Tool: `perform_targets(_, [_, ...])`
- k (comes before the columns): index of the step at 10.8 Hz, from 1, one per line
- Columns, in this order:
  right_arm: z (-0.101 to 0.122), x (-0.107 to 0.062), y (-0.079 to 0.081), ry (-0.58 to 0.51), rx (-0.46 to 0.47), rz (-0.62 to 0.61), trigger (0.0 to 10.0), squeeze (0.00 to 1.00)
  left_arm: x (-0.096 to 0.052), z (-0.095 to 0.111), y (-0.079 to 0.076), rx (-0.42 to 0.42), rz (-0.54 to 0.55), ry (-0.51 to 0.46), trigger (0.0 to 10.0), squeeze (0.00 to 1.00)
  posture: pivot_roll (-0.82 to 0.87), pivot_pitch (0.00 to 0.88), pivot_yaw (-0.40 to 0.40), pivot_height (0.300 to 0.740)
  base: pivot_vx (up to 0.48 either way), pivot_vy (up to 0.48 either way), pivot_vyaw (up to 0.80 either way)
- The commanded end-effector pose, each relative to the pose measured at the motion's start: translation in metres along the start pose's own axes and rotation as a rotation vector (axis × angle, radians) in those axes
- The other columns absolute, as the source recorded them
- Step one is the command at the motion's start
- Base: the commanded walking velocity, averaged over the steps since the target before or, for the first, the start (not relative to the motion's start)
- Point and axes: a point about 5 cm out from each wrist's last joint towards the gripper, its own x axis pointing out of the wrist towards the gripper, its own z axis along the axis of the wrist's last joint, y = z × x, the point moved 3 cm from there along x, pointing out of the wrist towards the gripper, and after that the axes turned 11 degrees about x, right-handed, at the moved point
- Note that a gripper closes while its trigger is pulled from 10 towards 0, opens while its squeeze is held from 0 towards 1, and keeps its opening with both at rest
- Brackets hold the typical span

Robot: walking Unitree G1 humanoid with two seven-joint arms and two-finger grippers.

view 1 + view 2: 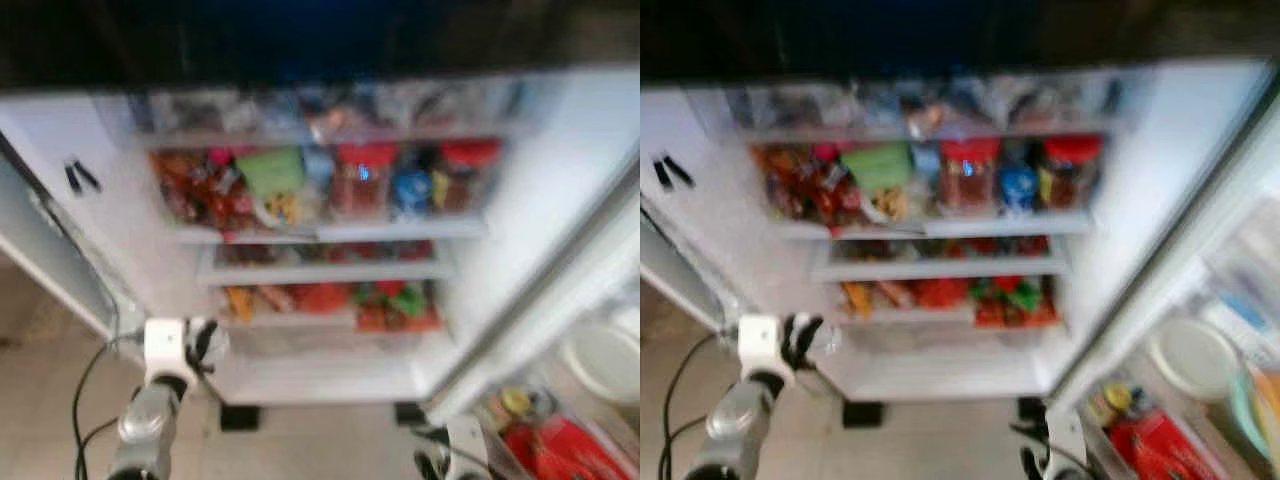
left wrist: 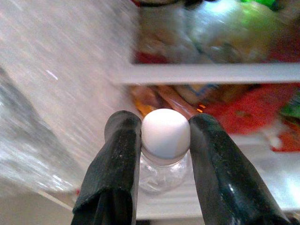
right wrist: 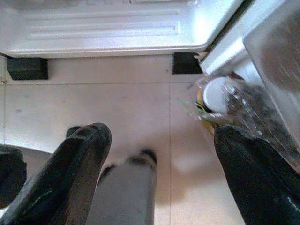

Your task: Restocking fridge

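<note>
The fridge (image 1: 110, 230) stands open before me, its shelves (image 1: 330, 232) packed with red, green and blue jars and packets. My left gripper (image 1: 208, 343) is raised at the lower left of the opening, shut on a clear plastic bottle with a white cap (image 2: 165, 133). In the left wrist view the two black fingers (image 2: 123, 154) pinch the bottle (image 2: 159, 176) just below the cap, facing the lower shelves. My right gripper (image 3: 159, 140) hangs low near the floor, open with nothing between its fingers.
The right fridge door (image 1: 560, 300) swings out, and its door bin (image 1: 1160, 430) holds a red packet, a yellow-capped jar and a white lid. The fridge's bottom ledge (image 3: 103, 28) and black feet (image 3: 27, 68) sit above pale floor tiles (image 3: 117, 108).
</note>
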Motion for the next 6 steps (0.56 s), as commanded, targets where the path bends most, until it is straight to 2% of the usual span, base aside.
perform_targets(1, [-0.0096, -0.0028, -0.0093, 0.025, 0.025, -0.026, 10.0, 0.00, 0.0016, 0.0021, -0.0053, -0.008, -0.013, -0.010, 10.0, 0.00, 0.00, 0.096, 0.045, 0.740, 0.300, 0.000, 0.00])
perform_targets(6, [-0.0095, -0.0027, -0.0090, 0.028, 0.026, -0.022, 10.0, 0.00, 0.0036, 0.0016, -0.0122, -0.027, -0.064, -0.002, 10.0, 0.00, 0.00, 0.095, 0.042, 0.740, 0.296, 0.000, 0.00])
